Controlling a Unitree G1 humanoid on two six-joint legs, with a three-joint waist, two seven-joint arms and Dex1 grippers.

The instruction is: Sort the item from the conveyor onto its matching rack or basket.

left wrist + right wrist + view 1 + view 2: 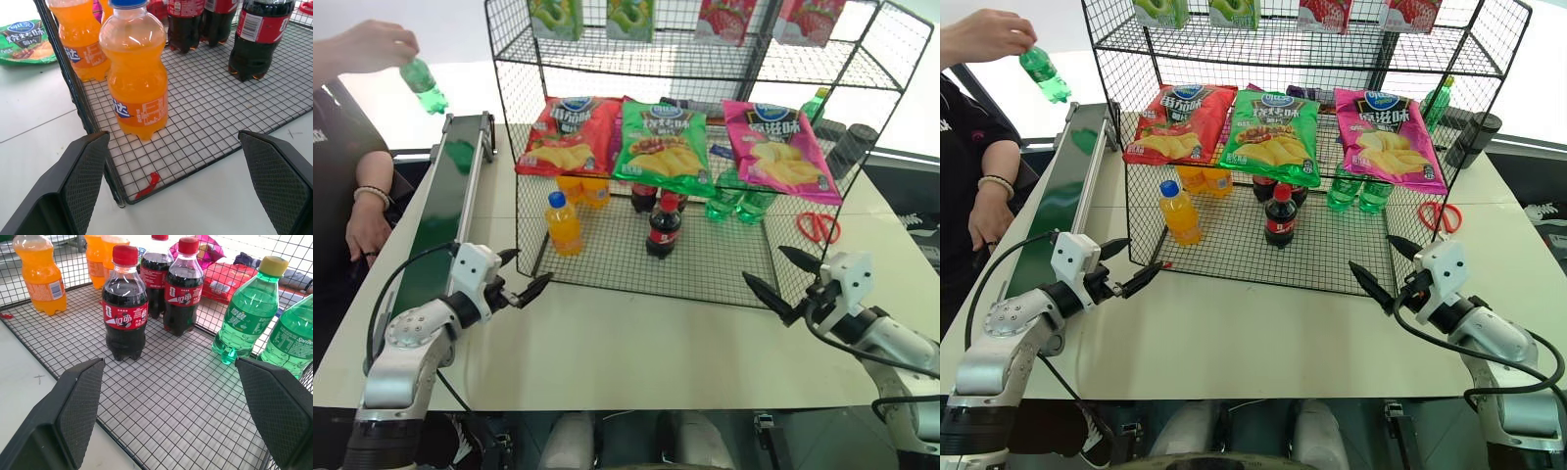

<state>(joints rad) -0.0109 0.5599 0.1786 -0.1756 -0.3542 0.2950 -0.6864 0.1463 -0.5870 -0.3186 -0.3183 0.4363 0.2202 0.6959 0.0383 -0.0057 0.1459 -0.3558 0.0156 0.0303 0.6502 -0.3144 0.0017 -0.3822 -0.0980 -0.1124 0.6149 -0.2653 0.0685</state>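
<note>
The green bottle is held in a person's hand above the belt, so nothing's grabbable yet. Both pincers, left and right, are spread wide by the rack. Best kept waiting till it's set down.

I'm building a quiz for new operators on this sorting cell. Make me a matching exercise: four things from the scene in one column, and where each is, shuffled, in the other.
Things:
1. green soda bottle
2. red scissors
3. front orange drink bottle
4. pink snack bag

Places:
A. lying on the black wire rack's middle tier
B. held in a person's hand above the conveyor
C. standing on the rack's bottom tier
D. lying on the table beside the rack

Pairs: 1-B, 2-D, 3-C, 4-A
</note>
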